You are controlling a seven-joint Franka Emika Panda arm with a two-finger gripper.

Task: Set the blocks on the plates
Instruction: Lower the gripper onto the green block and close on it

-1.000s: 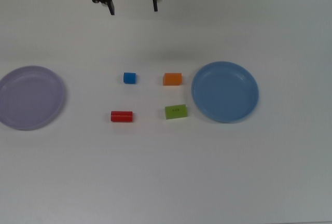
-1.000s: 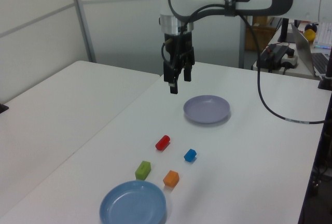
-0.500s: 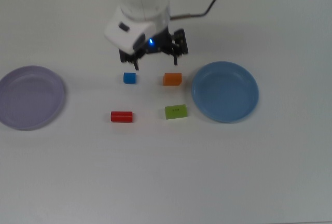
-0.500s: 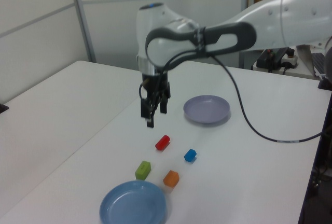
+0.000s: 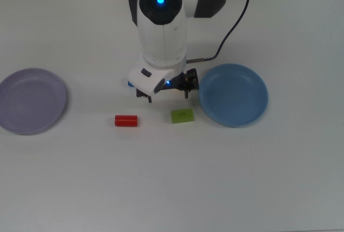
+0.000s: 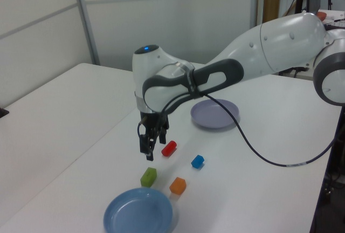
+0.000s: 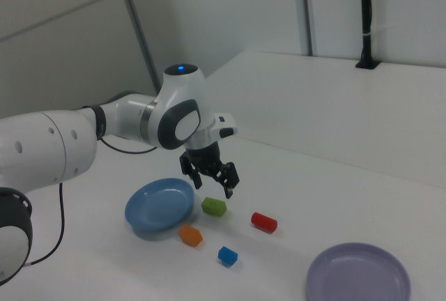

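The large white matte table (image 6: pixel 64 152) fills most of every view. In the left view a second white table (image 6: pixel 38 109) stands beside it, with a narrow gap between them. Behind them are pale grey wall panels (image 6: pixel 38 33) with a vertical metal post (image 6: pixel 86 20). In the right view a black vertical pole (image 7: pixel 366 15) stands on a black base on the far table. The light is even and soft.

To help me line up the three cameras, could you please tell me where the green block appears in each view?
Top view: green block just below the end effector, left of the blue plate.
Left view: above that plate, under the end effector.
Right view: right of the plate.
Shared landmark: the blue plate.
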